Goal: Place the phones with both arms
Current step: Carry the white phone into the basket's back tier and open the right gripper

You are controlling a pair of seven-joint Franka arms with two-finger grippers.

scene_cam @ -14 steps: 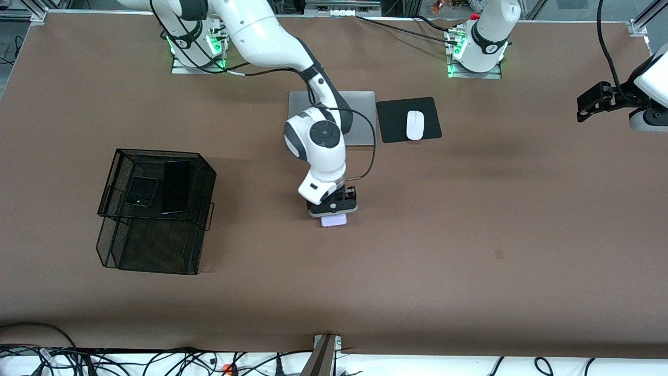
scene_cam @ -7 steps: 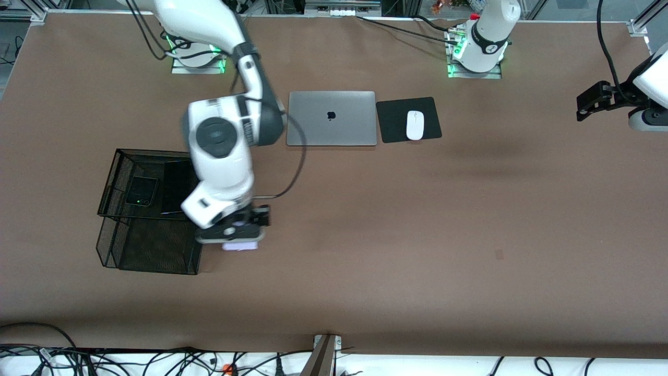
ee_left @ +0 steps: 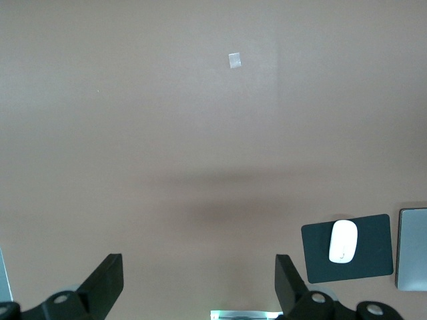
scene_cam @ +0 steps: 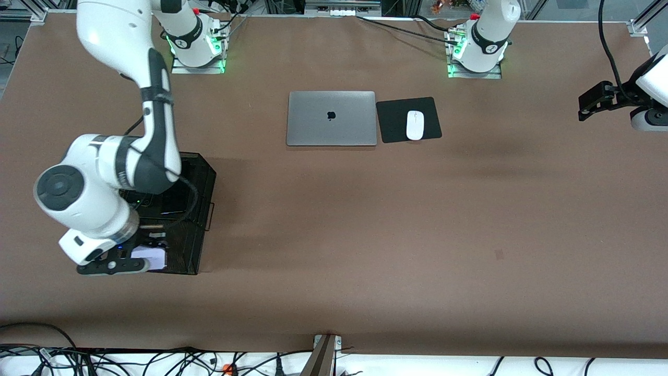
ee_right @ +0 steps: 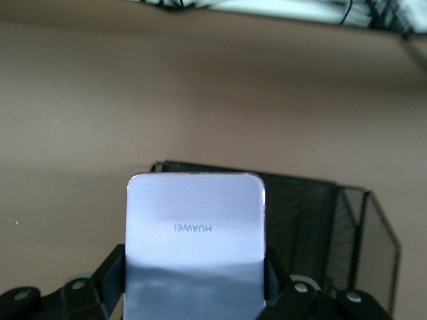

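Basket (scene_cam: 201,180) under right pincer (scene_cam: 136,259) clamping lilac phone (ee_right: 195,237); left pincer (ee_left: 199,285) waits, spread empty.

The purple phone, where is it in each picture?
Front view: the lilac phone is held in the right gripper, over the lower tier of the black mesh rack.
Left wrist view: not in it.
Right wrist view: the phone fills the middle, clamped between the fingers.
Shared landmark: the mesh rack.

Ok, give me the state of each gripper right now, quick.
Left gripper: open, holding nothing, waiting above bare table.
Right gripper: shut on the pale lilac phone, over the black mesh basket.
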